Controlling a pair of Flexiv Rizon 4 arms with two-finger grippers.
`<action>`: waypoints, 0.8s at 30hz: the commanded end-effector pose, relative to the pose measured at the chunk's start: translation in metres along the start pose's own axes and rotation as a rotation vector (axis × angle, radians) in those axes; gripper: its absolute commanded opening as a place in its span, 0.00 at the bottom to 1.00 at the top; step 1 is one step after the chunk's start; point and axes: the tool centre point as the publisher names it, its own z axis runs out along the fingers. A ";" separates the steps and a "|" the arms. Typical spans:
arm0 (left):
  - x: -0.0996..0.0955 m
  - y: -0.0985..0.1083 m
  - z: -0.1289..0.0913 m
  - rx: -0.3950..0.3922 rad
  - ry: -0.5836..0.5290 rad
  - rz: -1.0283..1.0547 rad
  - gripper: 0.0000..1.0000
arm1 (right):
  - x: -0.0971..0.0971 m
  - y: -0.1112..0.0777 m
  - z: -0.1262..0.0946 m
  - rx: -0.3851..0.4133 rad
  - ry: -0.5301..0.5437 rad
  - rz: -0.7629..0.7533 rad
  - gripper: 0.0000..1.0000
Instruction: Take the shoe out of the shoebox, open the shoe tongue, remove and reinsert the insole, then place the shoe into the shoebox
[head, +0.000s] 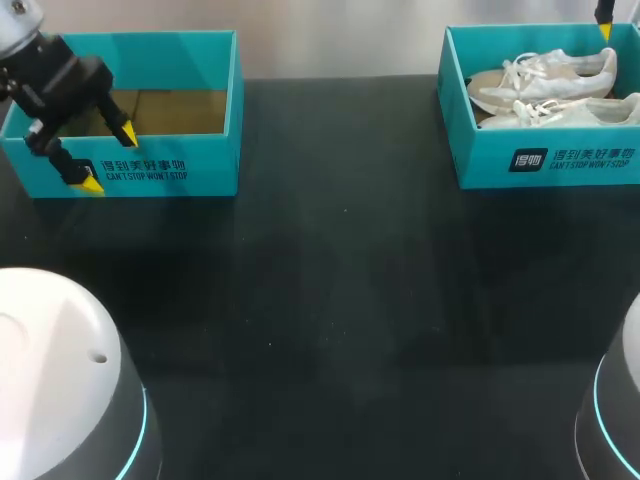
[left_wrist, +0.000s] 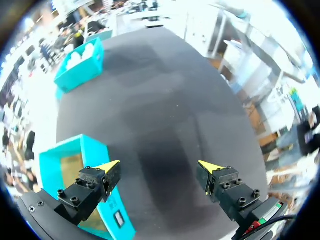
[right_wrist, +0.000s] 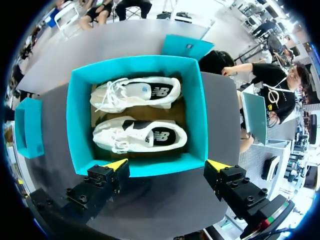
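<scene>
Two white shoes lie side by side in the right shoebox (head: 540, 165) at the far right of the table (head: 330, 300), the far shoe (head: 545, 72) and the near shoe (head: 570, 108) both with their long axes running left to right, toes to the left and heels to the right, laces up and dark lining showing in their openings. They fill most of the teal box's floor, with brown card visible between and around them. My right gripper (right_wrist: 166, 165) hangs over that box's near wall, its yellow-tipped fingers spread wide and touching nothing; in the head view only one of its yellow tips shows, at the box's far right corner. Across the table at the far left stands the left shoebox (head: 180, 170), also teal, showing only its brown floor. My left gripper (head: 108, 158) hovers at that box's near wall, fingers spread and holding nothing, one tip over the box's inside and the other outside it, over the tabletop. The table is matte black, and a broad stretch of it lies bare between the two boxes and nearer to me, down to the white bases (head: 60, 380) of my arms at the near corners.
</scene>
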 end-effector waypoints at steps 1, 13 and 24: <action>0.007 -0.001 -0.020 -0.081 -0.052 -0.208 1.00 | 0.001 -0.047 -0.006 -0.137 -0.004 -0.006 1.00; -0.013 0.026 -0.055 -0.188 -0.077 -0.951 1.00 | 0.004 -0.083 -0.020 -0.121 -0.024 0.009 1.00; -0.017 0.049 -0.063 -0.245 -0.158 -1.406 1.00 | 0.002 -0.111 -0.023 -0.104 0.025 -0.015 1.00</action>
